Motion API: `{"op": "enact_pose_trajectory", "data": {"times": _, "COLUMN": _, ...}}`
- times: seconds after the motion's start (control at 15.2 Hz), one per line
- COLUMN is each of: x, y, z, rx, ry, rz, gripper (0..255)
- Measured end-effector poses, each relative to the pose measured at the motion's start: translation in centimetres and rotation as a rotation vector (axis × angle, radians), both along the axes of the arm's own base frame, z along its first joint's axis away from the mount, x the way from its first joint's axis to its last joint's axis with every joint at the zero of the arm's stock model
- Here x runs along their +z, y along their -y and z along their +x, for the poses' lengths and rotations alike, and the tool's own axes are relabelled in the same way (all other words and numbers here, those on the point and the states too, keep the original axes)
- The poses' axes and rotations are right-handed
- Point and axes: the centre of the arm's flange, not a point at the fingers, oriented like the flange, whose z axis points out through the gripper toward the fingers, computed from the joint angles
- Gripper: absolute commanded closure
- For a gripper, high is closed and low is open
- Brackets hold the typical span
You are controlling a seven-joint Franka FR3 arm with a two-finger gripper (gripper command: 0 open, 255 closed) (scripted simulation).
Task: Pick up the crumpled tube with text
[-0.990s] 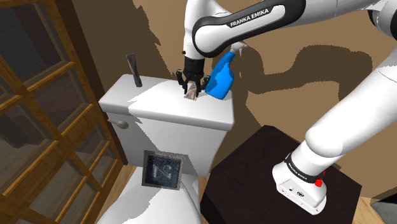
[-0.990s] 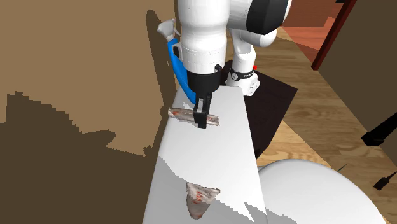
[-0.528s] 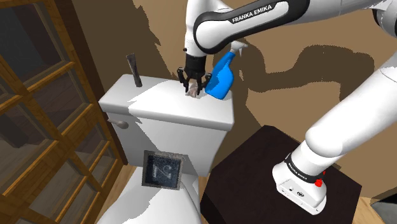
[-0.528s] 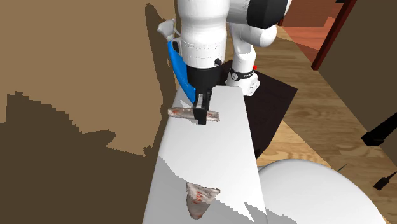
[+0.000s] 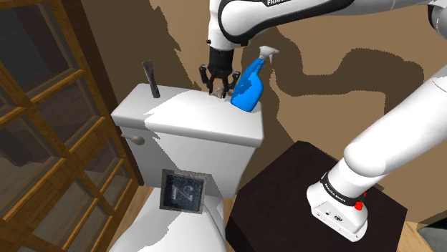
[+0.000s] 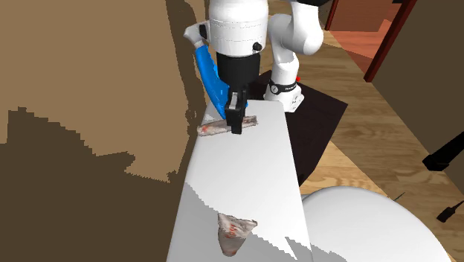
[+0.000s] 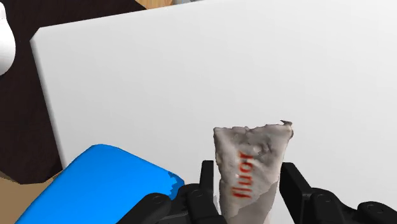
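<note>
Care with the lift is what we need: our gripper (image 7: 249, 186) clasps the crumpled tube (image 7: 253, 153) over the white tank lid (image 7: 191, 76), so we should rise straight and slowly, clear of the blue spray bottle (image 7: 108, 184) close beside.

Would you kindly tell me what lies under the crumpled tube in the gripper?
Under the crumpled tube lies the white tank lid, with the blue spray bottle beside it. The gripper covers the tube's held middle.
</note>
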Motion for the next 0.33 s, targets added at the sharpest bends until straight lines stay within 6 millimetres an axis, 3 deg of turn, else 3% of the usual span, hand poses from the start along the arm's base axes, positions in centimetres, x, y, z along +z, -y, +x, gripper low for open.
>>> {"op": "enact_pose_trajectory", "data": {"times": 0.33, "x": 2.4, "y": 0.1, "z": 0.0, "rx": 0.0, "ry": 0.0, "rz": 0.0, "gripper": 255}}
